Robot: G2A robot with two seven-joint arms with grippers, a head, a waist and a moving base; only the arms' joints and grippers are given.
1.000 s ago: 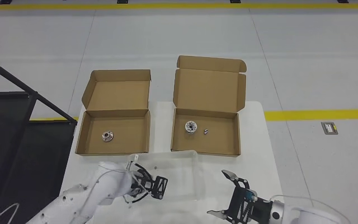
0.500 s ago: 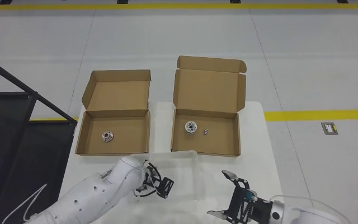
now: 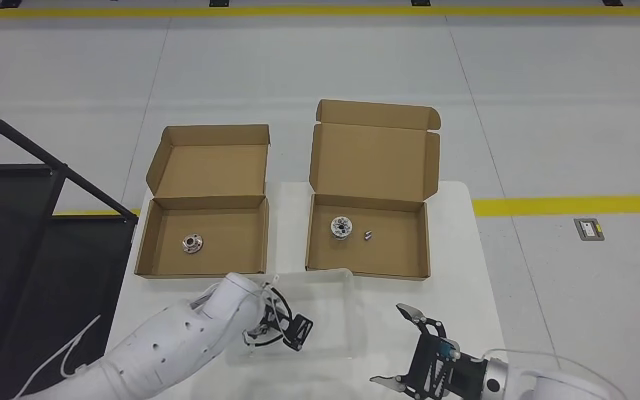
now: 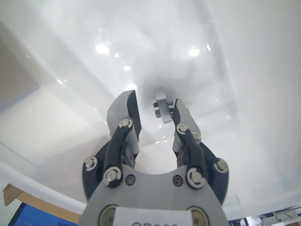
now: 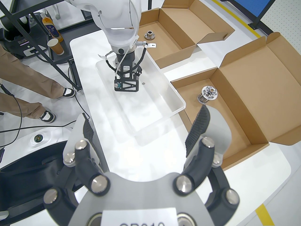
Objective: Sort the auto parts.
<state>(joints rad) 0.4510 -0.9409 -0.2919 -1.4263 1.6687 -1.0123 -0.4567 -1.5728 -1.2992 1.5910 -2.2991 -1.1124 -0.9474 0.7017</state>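
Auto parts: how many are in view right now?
4. A flange in the left box; a round part and a small piece in the right box; a small bracket in the clear tray, inside the open left hand. More may hide beneath that hand.

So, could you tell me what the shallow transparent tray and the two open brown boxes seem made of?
The shallow transparent tray looks like glossy clear plastic; the table shows through. The left brown box and right brown box look like matte cardboard with creased flaps.
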